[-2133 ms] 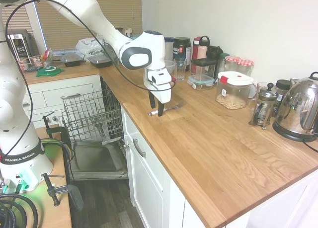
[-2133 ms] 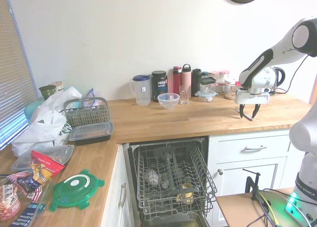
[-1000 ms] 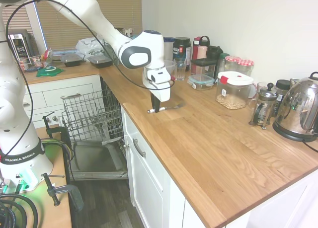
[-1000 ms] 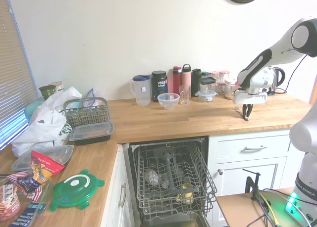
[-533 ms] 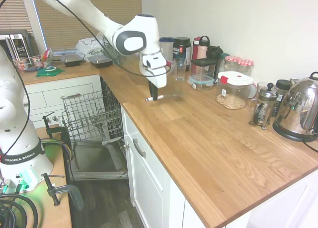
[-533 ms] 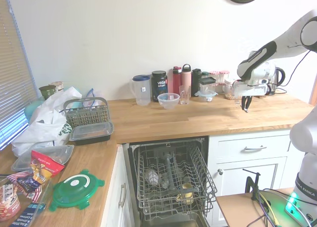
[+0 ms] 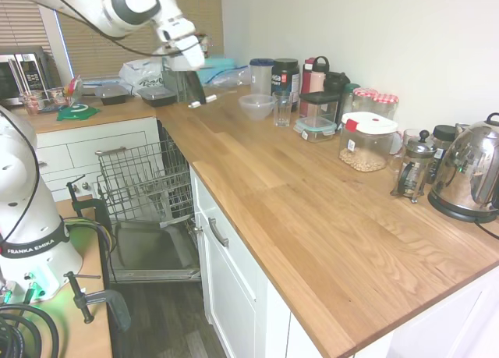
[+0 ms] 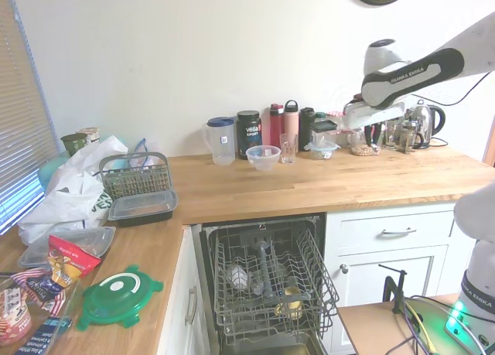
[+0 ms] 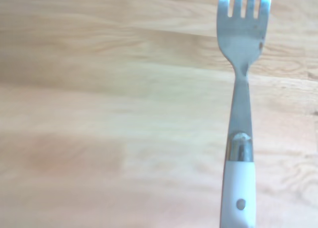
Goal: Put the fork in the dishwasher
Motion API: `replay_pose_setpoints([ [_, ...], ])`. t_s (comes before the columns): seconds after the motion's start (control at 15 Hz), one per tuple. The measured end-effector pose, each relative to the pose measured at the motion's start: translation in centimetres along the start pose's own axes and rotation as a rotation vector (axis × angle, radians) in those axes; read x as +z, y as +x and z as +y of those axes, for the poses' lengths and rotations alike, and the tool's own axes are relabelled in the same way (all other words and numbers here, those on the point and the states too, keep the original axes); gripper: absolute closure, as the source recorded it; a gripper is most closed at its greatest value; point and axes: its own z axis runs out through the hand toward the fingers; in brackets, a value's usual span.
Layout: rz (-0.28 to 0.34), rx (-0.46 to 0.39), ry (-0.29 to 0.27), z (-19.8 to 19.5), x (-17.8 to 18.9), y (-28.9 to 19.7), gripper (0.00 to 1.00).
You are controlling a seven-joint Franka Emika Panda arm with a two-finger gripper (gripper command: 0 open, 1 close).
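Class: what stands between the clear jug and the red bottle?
A black tub, between the jug and the red bottle; both exterior views show it.

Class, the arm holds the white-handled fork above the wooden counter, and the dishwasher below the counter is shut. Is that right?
Not quite. The dishwasher is open, not shut: its door is dropped down and its wire rack is pulled out, as the second exterior view shows. The rest holds: the jaws hold the fork above the wooden counter.

Bright, even light; soft wrist focus
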Motion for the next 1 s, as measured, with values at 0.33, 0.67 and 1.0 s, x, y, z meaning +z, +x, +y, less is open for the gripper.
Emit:
replay_pose_setpoints([
  [0.33, 0.106, -0.105, -0.035, -3.4, -1.7, -10.1, 1.00],
  [0.67, 0.180, -0.189, -0.067, -6.6, 2.1, -25.4, 1.00],
  [1.0, 0.239, -0.228, -0.052, -6.8, 7.7, -35.0, 1.00],
])
